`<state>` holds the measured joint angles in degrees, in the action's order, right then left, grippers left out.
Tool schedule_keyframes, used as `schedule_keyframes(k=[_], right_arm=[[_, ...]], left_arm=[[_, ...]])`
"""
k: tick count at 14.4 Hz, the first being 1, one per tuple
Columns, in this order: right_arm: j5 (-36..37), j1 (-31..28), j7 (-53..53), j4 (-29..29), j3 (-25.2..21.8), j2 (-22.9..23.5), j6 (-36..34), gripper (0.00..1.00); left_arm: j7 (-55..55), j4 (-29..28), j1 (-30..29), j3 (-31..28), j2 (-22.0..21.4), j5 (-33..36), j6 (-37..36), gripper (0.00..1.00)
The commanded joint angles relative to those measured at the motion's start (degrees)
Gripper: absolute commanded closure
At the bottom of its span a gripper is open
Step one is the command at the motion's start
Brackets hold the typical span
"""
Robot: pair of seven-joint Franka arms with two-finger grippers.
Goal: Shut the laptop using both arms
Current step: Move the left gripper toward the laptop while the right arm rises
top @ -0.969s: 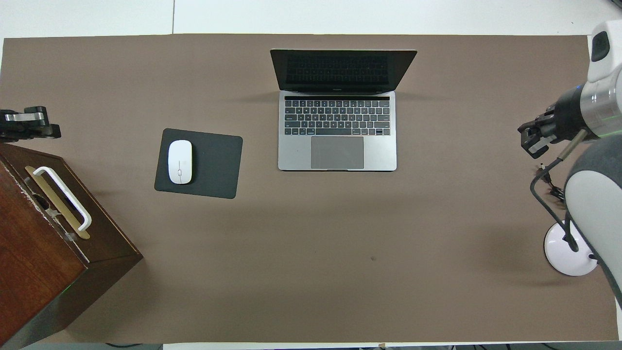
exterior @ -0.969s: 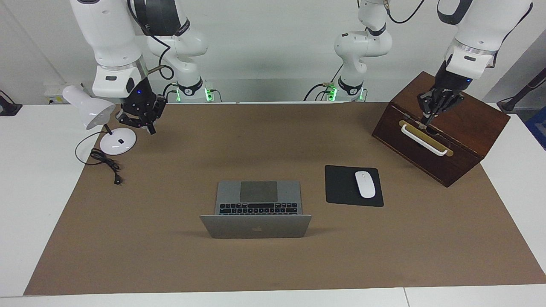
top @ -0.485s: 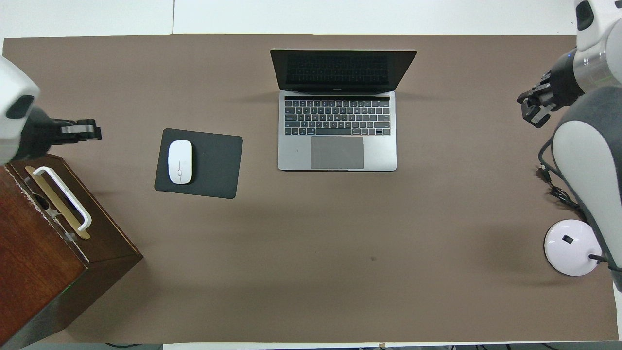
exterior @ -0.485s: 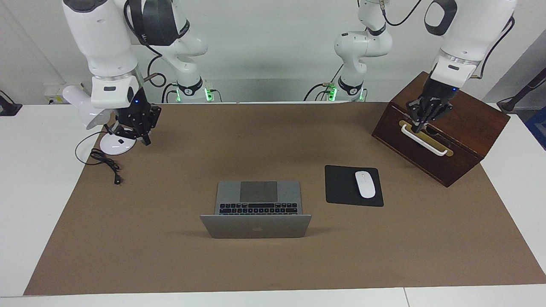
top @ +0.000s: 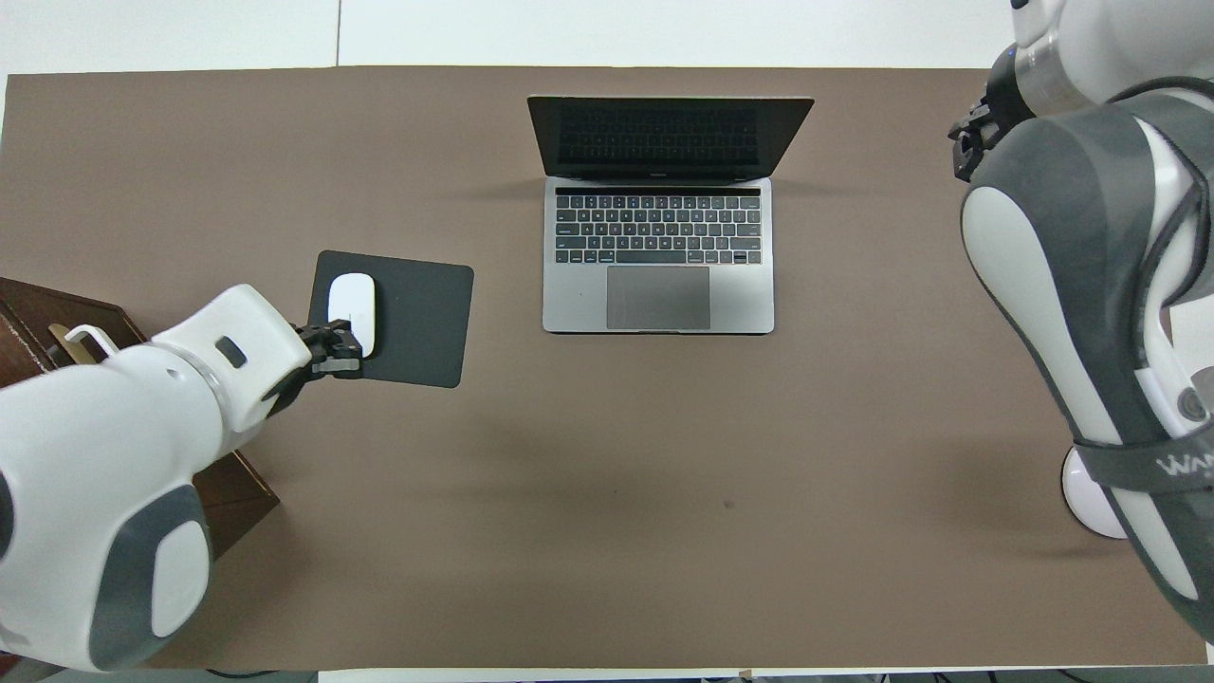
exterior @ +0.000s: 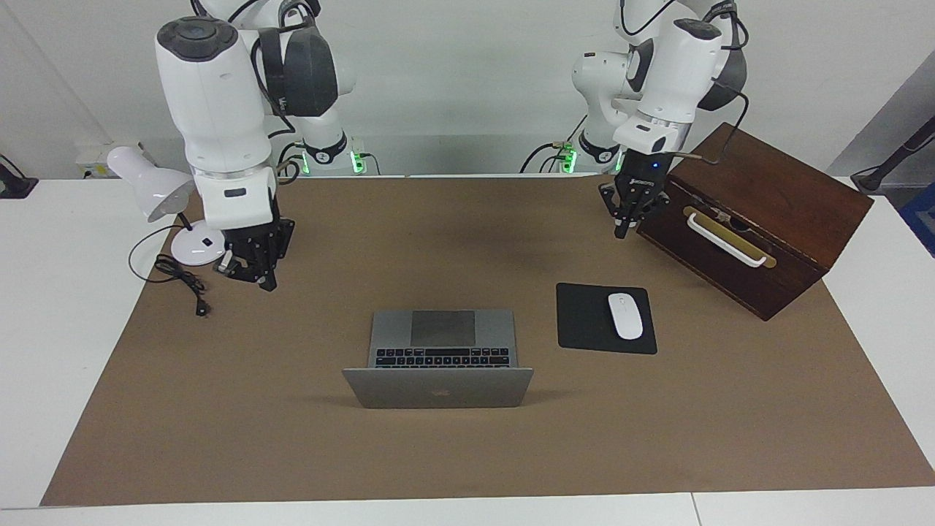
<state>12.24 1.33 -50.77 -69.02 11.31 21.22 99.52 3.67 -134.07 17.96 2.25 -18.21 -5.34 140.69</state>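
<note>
- In the facing view we see the laptop [exterior: 438, 356] open on the brown mat [exterior: 292, 438]. The left gripper [exterior: 620, 232], fingers together and empty, hangs beside the wooden box [exterior: 774, 212]; the right gripper [exterior: 266, 285], also closed and empty, hangs near the lamp [exterior: 157, 191].
- In the overhead view we see the laptop [top: 659, 213] beside the mouse pad [top: 417, 323], and the left gripper [top: 349, 359] covers the pad's edge.

wooden box [top: 38, 313]: mostly hidden under left arm (overhead) | lamp base [top: 1091, 498]: half covered by right arm
</note>
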Motion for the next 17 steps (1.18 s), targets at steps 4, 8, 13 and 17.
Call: schedule_keyframes(k=[4, 8, 13, 17], right_arm=[[2.7, 2.2, -1.8, 13.6, 0.9, 11.4, 0.6, 1.00], [5.6, 4.6, -1.8, 14.1, 1.0, 12.1, 3.9, 1.00], [11.9, 9.0, -2.0, 13.3, 1.3, 11.8, 7.0, 1.00], [12.1, 8.7, -1.2, 11.5, 1.2, 13.8, 15.0, 1.00]], left_arm=[[-1.5, -13.6, 10.2, -0.9, -0.8, -0.8, 22.8, 1.00], [-1.6, -14.5, 13.8, -0.9, 7.4, -0.8, 35.8, 1.00], [-1.6, -13.3, 15.3, -0.9, 16.1, -0.8, 48.2, 1.00], [-1.8, -8.7, 16.1, -1.1, 20.7, -0.2, 50.8, 1.00]])
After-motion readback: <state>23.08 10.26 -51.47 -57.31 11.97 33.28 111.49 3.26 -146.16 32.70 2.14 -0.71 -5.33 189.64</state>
